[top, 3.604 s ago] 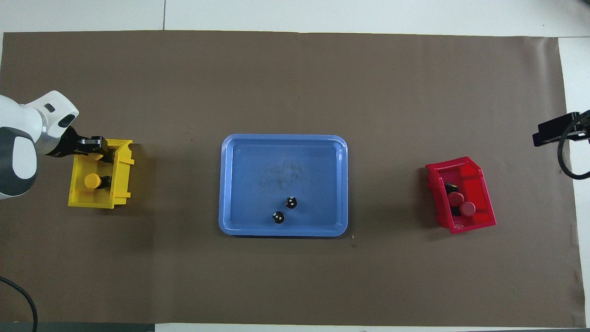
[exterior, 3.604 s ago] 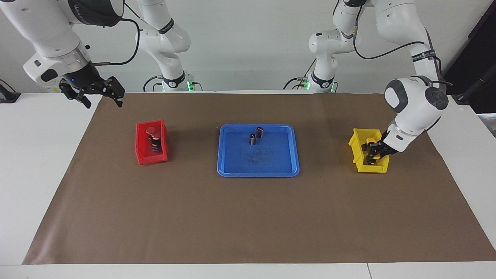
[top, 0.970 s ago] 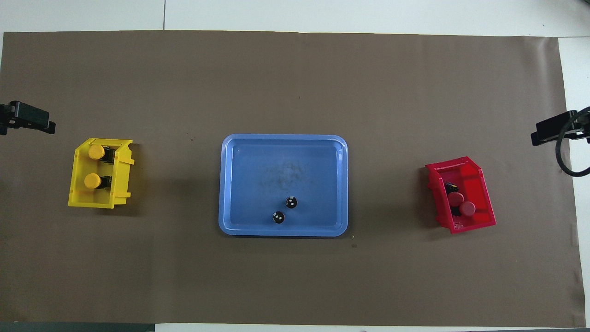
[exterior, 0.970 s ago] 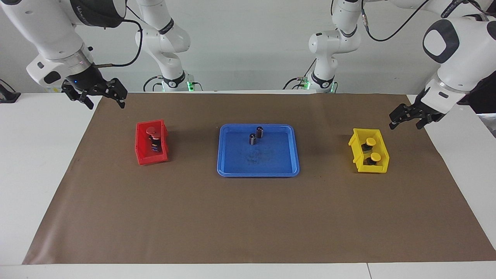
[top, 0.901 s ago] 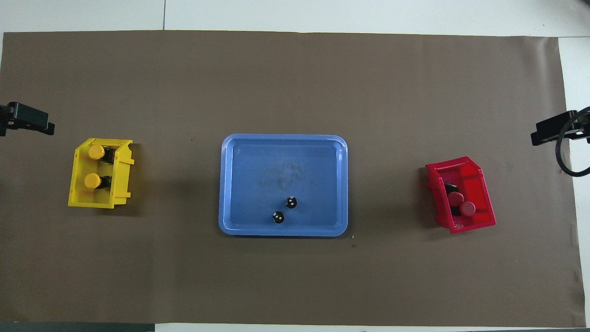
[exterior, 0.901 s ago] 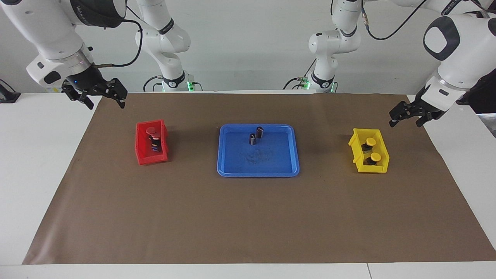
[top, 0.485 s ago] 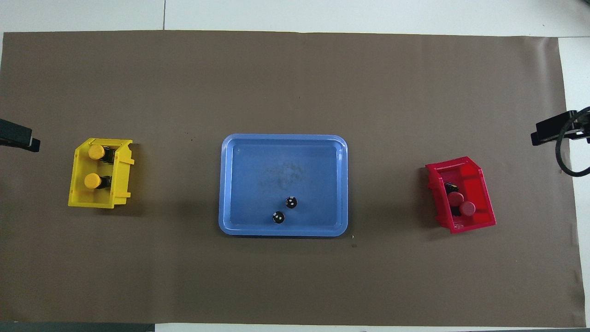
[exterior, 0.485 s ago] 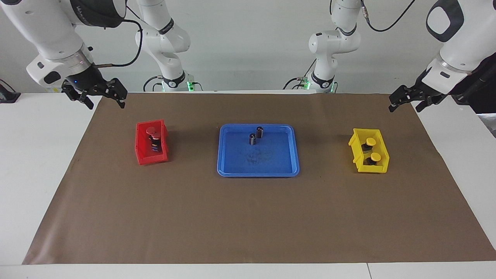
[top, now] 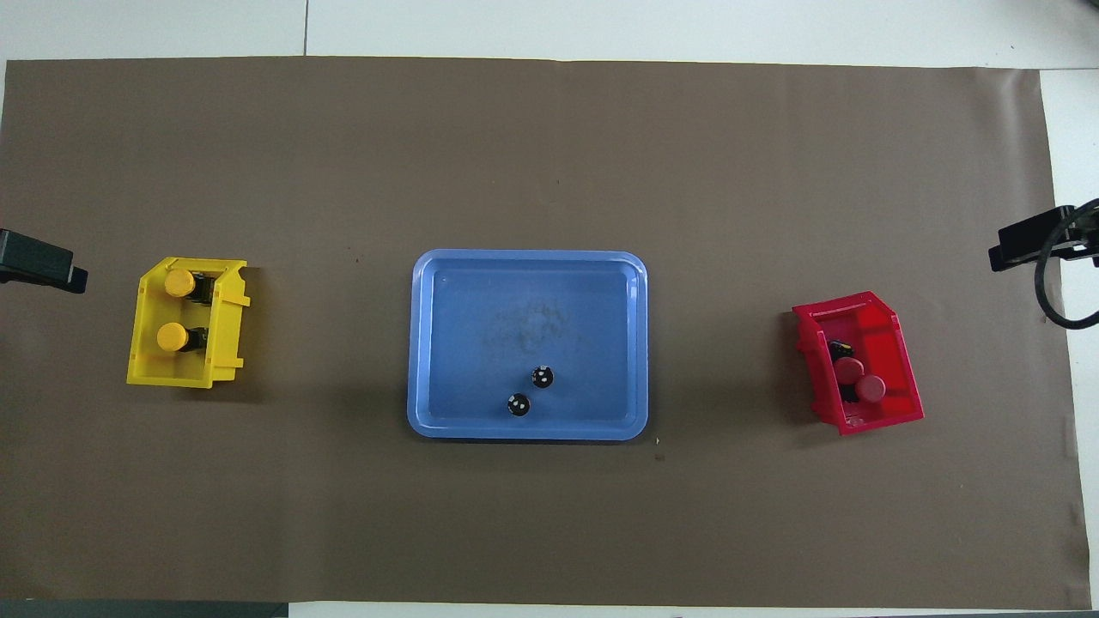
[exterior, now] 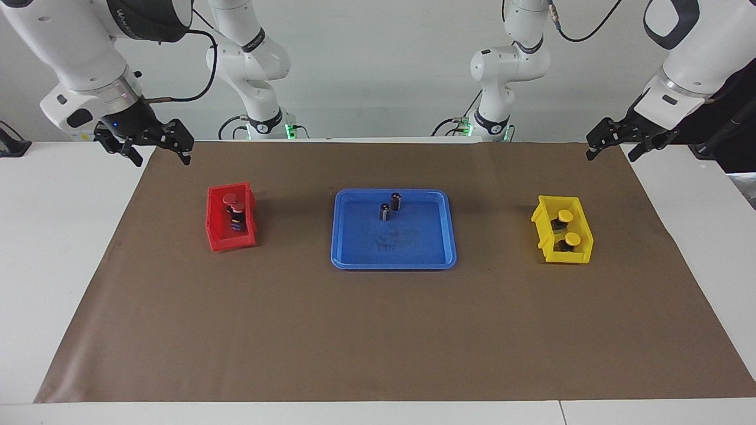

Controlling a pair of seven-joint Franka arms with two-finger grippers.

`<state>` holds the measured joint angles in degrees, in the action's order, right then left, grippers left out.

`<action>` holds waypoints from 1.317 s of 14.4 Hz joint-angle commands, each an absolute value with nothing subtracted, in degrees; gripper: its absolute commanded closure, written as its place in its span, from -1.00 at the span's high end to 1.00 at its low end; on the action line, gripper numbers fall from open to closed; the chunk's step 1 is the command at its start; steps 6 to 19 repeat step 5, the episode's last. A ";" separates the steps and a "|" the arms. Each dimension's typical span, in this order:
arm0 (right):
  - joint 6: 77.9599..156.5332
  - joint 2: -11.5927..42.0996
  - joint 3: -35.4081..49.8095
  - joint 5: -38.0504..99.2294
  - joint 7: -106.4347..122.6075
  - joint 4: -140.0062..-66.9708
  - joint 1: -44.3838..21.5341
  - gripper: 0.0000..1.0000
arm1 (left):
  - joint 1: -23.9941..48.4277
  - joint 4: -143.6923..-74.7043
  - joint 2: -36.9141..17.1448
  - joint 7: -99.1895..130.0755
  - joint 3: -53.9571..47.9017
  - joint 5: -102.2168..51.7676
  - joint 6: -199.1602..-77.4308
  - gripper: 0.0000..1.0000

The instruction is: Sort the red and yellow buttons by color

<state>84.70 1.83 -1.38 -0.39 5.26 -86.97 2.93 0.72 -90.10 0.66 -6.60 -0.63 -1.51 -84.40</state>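
Two yellow buttons [exterior: 565,216] [top: 179,282] stand in the yellow bin [exterior: 537,227] [top: 227,318] toward the left arm's end of the table. Toward the right arm's end, the red bin [exterior: 214,221] [top: 889,339] holds two red buttons [exterior: 230,199] [top: 870,388] close together. My left gripper [exterior: 611,154] hangs open and empty over the mat's edge, well apart from the yellow bin. Over the mat's edge at the other end, my right gripper [exterior: 158,154] is open and empty. The overhead view shows only a finger [top: 39,264] of the left gripper and a finger [top: 1026,240] of the right.
A blue tray [exterior: 393,251] [top: 481,318] lies mid-table between the bins. Two small dark cylinders [exterior: 396,200] [top: 542,376] without coloured caps stand in the part of it nearer the robots. A brown mat covers the table.
My left gripper has let go of a yellow button in the yellow bin, then risen and drawn back from the bin. The right arm has stayed still.
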 commanded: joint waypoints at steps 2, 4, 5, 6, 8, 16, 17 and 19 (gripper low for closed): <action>84.20 1.67 -1.23 -0.53 4.75 -86.84 3.08 1.00 | 3.34 -87.45 0.53 -6.24 -0.35 -0.79 -82.35 1.00; 84.20 1.67 -1.23 -0.53 4.75 -86.84 3.08 1.00 | 3.34 -87.45 0.61 -6.24 -0.26 -1.05 -82.27 1.00; 84.20 1.67 -1.23 -0.53 4.75 -86.84 3.08 1.00 | 3.25 -87.45 0.96 -6.24 -0.26 -1.05 -82.27 1.00; 84.20 1.67 -1.23 -0.53 4.75 -86.84 3.08 1.00 | 3.25 -87.45 0.96 -6.24 -0.26 -1.05 -82.27 1.00; 84.20 1.67 -1.23 -0.53 4.75 -86.84 3.08 1.00 | 3.25 -87.45 0.96 -6.24 -0.26 -1.05 -82.27 1.00; 84.20 1.67 -1.23 -0.53 4.75 -86.84 3.08 1.00 | 3.25 -87.45 0.96 -6.24 -0.26 -1.05 -82.27 1.00; 84.20 1.67 -1.23 -0.53 4.75 -86.84 3.08 1.00 | 3.25 -87.45 0.96 -6.24 -0.26 -1.05 -82.27 1.00; 84.20 1.67 -1.23 -0.53 4.75 -86.84 3.08 1.00 | 3.25 -87.45 0.96 -6.24 -0.26 -1.05 -82.27 1.00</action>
